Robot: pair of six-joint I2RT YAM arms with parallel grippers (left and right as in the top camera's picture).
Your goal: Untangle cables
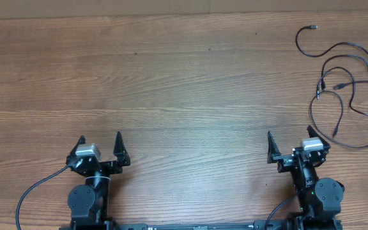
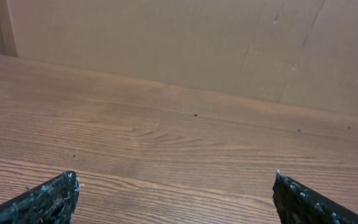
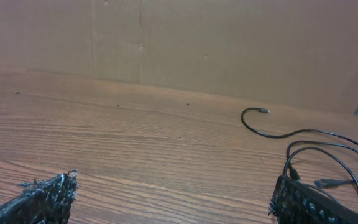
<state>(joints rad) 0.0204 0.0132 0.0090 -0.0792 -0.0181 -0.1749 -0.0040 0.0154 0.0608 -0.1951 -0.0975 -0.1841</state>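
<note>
Cables: thin black cords lying in loose overlapping loops at the far right of the bench.
Right gripper: sitting near them, jaws gaping, holding nothing.
Left gripper: likewise gaping and empty, well apart.
Bench: showing wood grain, with a plain brown wall standing behind.

You are facing a wood-grain table that is meeting a plain tan wall at its far edge, under even light.
</note>
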